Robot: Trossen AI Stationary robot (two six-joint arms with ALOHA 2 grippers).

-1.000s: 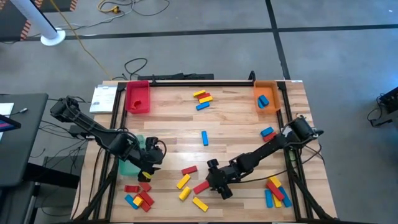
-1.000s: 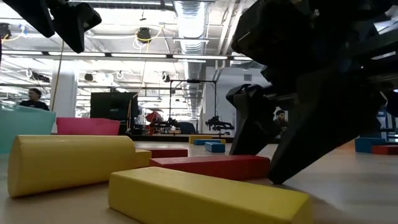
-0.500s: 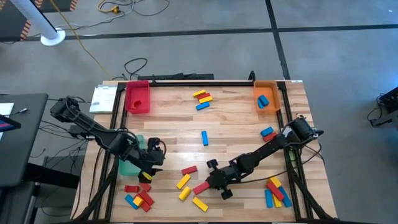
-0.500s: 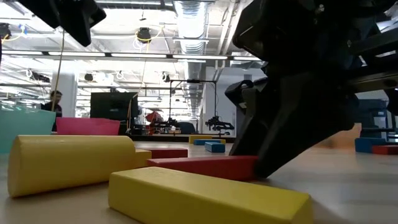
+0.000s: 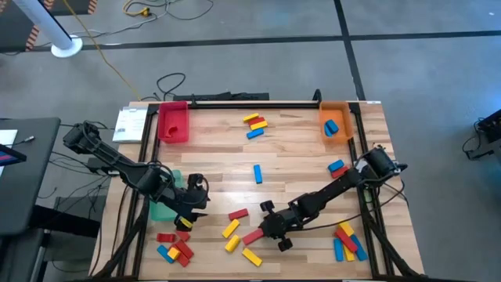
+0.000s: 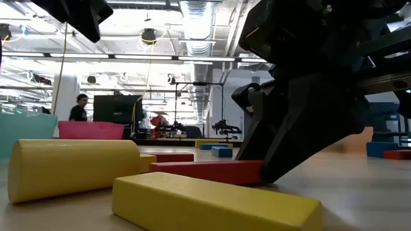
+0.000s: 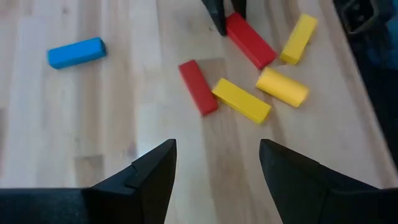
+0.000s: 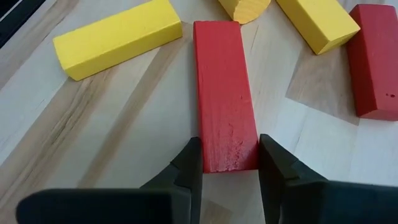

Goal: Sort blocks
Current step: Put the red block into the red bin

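Now right gripper [image 8: 227, 163] has its jaws closed on the red block's [image 8: 225, 87] end — should lift straight up; left gripper [image 7: 216, 165] waits, jaws wide.

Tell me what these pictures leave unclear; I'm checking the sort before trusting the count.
- Red tray contents: high view, too small to tell.
- Green tray: high view, mostly hidden under the left arm.
- Block piles at the near corners: high view, overlapping, count unsure.
- Red block at the right gripper: low view, its far end hidden behind the gripper.
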